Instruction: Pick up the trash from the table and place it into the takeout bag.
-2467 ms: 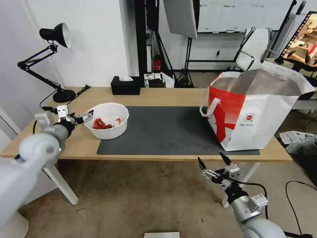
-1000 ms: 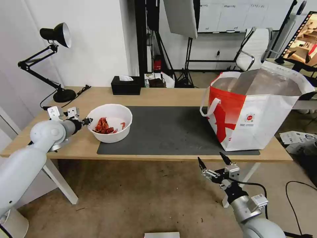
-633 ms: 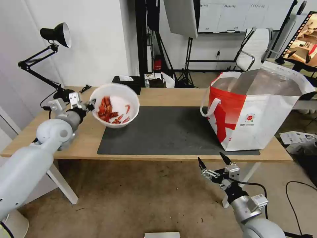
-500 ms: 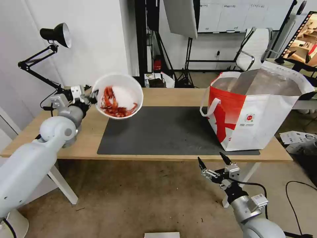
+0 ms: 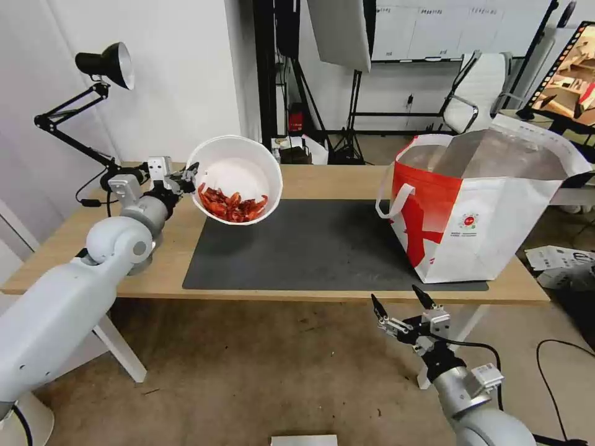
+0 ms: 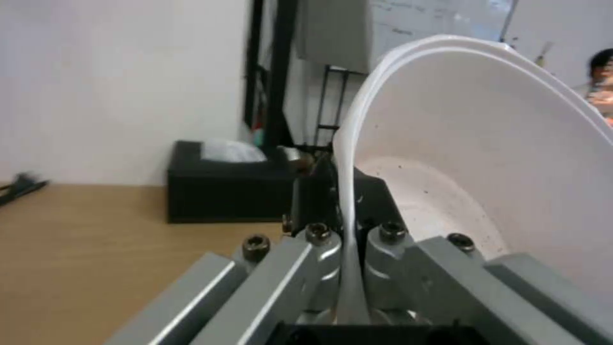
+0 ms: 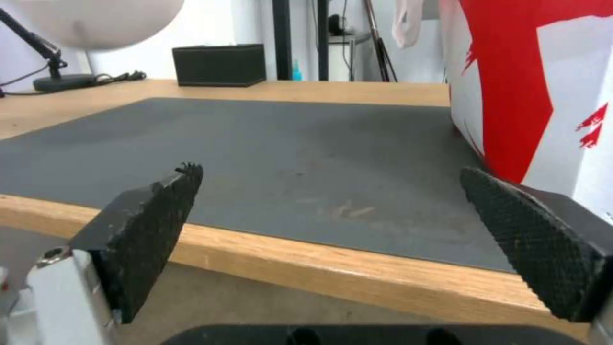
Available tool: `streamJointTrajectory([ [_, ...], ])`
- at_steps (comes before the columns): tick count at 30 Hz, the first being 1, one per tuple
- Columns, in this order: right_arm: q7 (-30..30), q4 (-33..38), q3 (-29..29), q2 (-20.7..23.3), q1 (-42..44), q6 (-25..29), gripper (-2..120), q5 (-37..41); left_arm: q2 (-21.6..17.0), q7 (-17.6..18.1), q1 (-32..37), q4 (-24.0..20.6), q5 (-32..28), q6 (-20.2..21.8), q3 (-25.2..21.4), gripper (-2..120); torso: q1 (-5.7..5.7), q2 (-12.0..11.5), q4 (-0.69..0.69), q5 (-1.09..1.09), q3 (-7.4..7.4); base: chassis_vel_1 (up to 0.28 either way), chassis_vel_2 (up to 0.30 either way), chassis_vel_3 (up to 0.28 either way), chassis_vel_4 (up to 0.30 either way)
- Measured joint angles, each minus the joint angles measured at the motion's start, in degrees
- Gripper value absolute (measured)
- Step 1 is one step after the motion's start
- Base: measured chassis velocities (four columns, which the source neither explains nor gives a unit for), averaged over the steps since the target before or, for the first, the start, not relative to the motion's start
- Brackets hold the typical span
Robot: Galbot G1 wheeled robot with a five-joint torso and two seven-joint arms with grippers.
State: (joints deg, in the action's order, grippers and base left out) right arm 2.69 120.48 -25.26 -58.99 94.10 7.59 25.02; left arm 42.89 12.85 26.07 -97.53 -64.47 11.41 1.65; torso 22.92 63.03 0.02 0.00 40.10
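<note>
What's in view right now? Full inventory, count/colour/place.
bowl: 1, white, red shells inside, tilted, held above table's left part
bag: 1, white-red, foil lined, open, on table's right end
mat: 1, dark grey, table centre
table: 1, light wood, white legs
tissue box: 1, black, table's far edge
lamp: 1, black, table's far left corner
left gripper: shut on bowl rim
right gripper: open, below table's front edge near bag
</note>
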Motion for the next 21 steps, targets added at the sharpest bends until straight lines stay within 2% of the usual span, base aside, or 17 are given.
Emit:
streamJointTrajectory([
  [1, 0.00, 0.00, 0.00, 0.00, 0.00, 0.00, 100, 0.00, 0.00, 0.00, 0.00, 0.00, 0.00, 0.00, 0.00, 0, 0.00, 0.00, 0.00, 0.00, 0.00, 0.000, 0.000, 0.000, 0.000],
  [4, 0.00, 0.00, 0.00, 0.00, 0.00, 0.00, 100, 0.00, 3.29, 2.18, -9.03, 0.75, -3.47, 1.26, 7.06, 0, 0.00, 0.00, -0.03, 0.01, 0.00, 0.000, 0.000, 0.000, 0.000],
  [5, 0.00, 0.00, 0.00, 0.00, 0.00, 0.00, 100, 0.00, 3.29, 2.18, -9.03, 0.75, -3.47, 1.26, 7.06, 0, 0.00, 0.00, -0.03, 0.01, 0.00, 0.000, 0.000, 0.000, 0.000],
  [7, 0.01, 0.00, 0.00, 0.00, 0.00, 0.00, 100, 0.01, 6.05, 3.38, -14.80, 2.49, -5.24, 1.56, 12.04, 0, 0.00, 0.00, -0.02, 0.02, 0.00, 0.000, 0.000, 0.000, 0.000],
  [8, 0.01, 0.00, 0.00, 0.00, 0.00, 0.00, 100, 0.01, 6.05, 3.38, -14.80, 2.49, -5.24, 1.56, 12.04, 0, 0.00, 0.00, -0.02, 0.02, 0.00, 0.000, 0.000, 0.000, 0.000],
  [11, 0.00, 0.00, 0.01, 0.00, 0.00, 0.00, 100, 0.01, 11.84, 4.79, -23.75, 6.00, -7.25, 1.80, 17.97, 0, 0.01, -0.01, -0.03, 0.04, 0.00, 0.000, 0.000, 0.000, 0.000],
  [12, 0.00, 0.00, 0.01, 0.00, 0.00, 0.00, 100, 0.01, 11.84, 4.79, -23.75, 6.00, -7.25, 1.80, 17.97, 0, 0.01, -0.01, -0.03, 0.04, 0.00, 0.000, 0.000, 0.000, 0.000],
  [15, 0.00, 0.00, 0.01, 0.00, 0.00, 0.00, 100, 0.00, 18.38, 5.77, -30.59, 9.73, -8.88, 1.98, 21.60, 0, 0.01, -0.01, -0.04, 0.03, 0.00, 0.000, 0.000, 0.000, 0.000],
  [16, 0.00, 0.00, 0.01, 0.00, 0.00, 0.00, 100, 0.00, 18.38, 5.77, -30.59, 9.73, -8.88, 1.98, 21.60, 0, 0.01, -0.01, -0.04, 0.03, 0.00, 0.000, 0.000, 0.000, 0.000],
  [19, 0.01, 0.00, 0.00, 0.01, 0.00, 0.00, 100, 0.00, 24.69, 6.22, -35.00, 14.22, -9.52, 2.14, 23.54, 0, 0.01, -0.01, -0.04, 0.03, 0.00, 0.000, 0.000, 0.000, 0.000],
  [20, 0.01, 0.00, 0.00, 0.01, 0.00, 0.00, 100, 0.00, 24.69, 6.22, -35.00, 14.22, -9.52, 2.14, 23.54, 0, 0.01, -0.01, -0.04, 0.03, 0.00, 0.000, 0.000, 0.000, 0.000],
  [21, 0.00, 0.00, 0.00, 0.01, 0.00, 0.00, 100, 0.00, 26.99, 6.22, -36.25, 16.32, -9.57, 2.18, 23.97, 0, 0.01, -0.01, -0.03, 0.03, 0.00, 0.000, 0.000, 0.000, 0.000],
])
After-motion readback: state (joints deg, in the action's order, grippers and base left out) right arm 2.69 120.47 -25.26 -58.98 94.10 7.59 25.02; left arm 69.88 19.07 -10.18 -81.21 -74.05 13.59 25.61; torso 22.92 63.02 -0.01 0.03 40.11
